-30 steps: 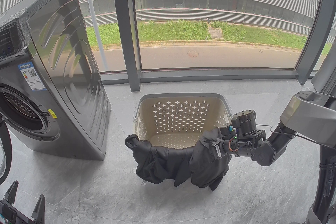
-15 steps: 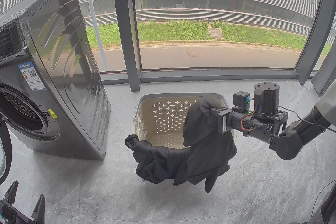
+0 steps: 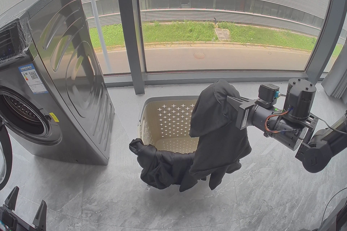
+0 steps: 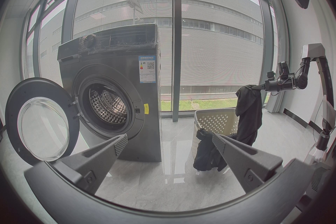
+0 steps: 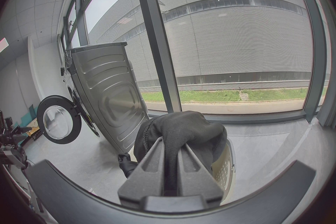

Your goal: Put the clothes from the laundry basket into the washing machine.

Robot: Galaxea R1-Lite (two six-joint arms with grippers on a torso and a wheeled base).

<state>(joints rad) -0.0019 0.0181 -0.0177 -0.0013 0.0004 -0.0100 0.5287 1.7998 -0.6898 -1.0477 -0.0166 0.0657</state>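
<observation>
A: What does the right end effector (image 3: pixel 231 100) do?
B: It is clenched on the top of the black clothes (image 3: pixel 217 127). It holds them up above the far right side of the laundry basket (image 3: pixel 144 116).
A: Where does the rest of the clothes go?
B: They hang down. The low part lies over the basket's near rim and drapes down its outside.
A: And the left end effector (image 3: pixel 26 203)?
B: It is low, near the washing machine (image 3: pixel 72 73), well apart from the basket. Its fingers are spread and hold nothing.
A: Is the machine shut?
B: No. Its round door (image 4: pixel 38 119) stands open.
</observation>
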